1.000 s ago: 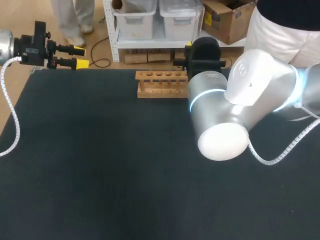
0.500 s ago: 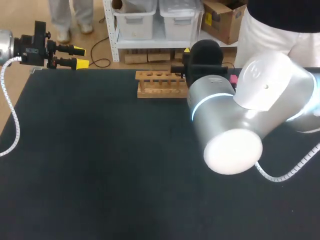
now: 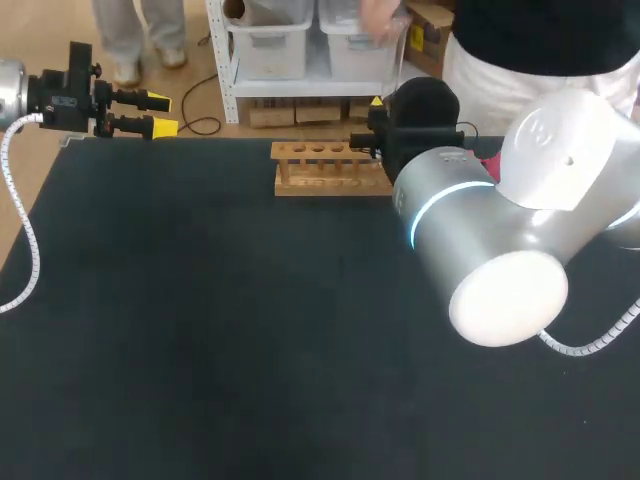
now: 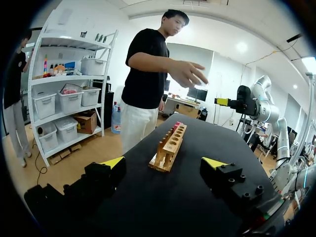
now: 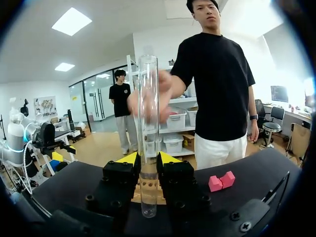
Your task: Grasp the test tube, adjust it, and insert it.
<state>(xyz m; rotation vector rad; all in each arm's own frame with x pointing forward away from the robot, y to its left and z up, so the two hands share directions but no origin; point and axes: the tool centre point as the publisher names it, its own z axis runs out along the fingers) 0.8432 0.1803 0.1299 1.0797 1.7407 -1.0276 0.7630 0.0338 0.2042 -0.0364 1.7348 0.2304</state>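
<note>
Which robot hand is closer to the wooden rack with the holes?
The right one. The right gripper, shut on the test tube, is close by the right end of the wooden rack. The left gripper is far off, at the table's far left corner.

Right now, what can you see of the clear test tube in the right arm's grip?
The clear test tube is a long, straight, see-through cylinder, glass or clear plastic by its look, with an open rim on top and a rounded closed bottom. It looks empty. It stands upright in the right gripper, whose yellow-tipped fingers press it from both sides low on its length, so that the bottom end hangs below them. A person's hand shows behind its upper part; whether it touches cannot be told.
</note>
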